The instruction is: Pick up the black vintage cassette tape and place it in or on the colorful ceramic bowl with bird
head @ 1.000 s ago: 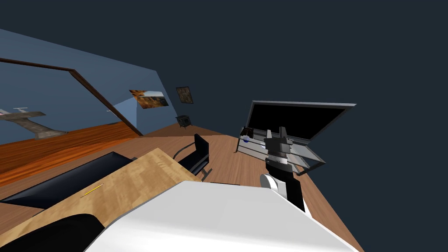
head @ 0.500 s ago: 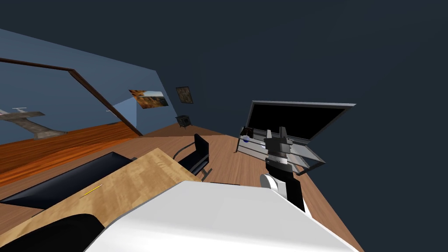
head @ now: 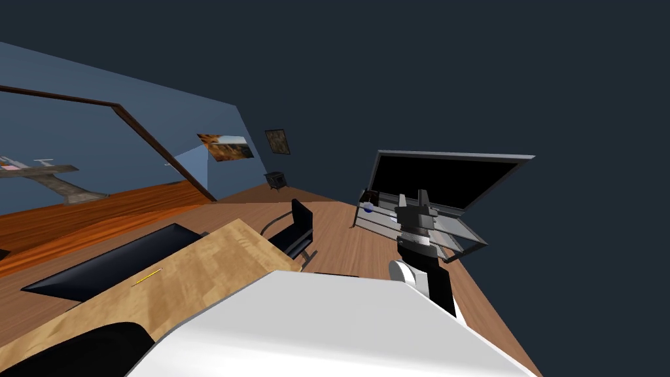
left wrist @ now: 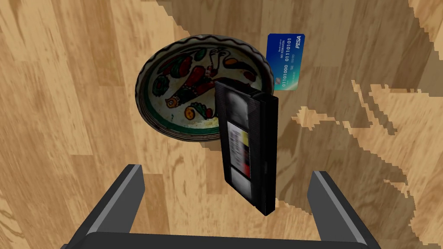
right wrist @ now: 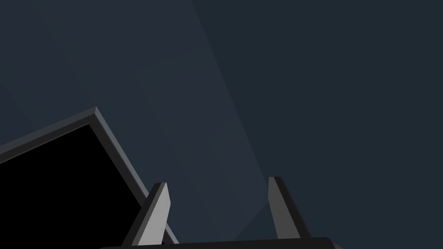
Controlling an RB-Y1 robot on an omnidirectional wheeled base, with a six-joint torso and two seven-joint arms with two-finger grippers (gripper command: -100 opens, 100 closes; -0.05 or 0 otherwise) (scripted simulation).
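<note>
Cassette tape propped on painted bowl, your left pincer open.
On the counter, the painted bowl's rim tilts the cassette tape, one end inside, so placing looks done; your right pincer gapes too.

My left gripper points steeply down. Its two grey fingers rise from the dark body and stand spread wide, both blades free. My right arm reaches out ahead at about one o'clock from my chest: a white joint nearest me, then a dark link, then the grey wrist. At its tip the right gripper points away from me toward twelve o'clock. Its thin blades stand parted and roughly parallel, with a clear gap between them.
</note>
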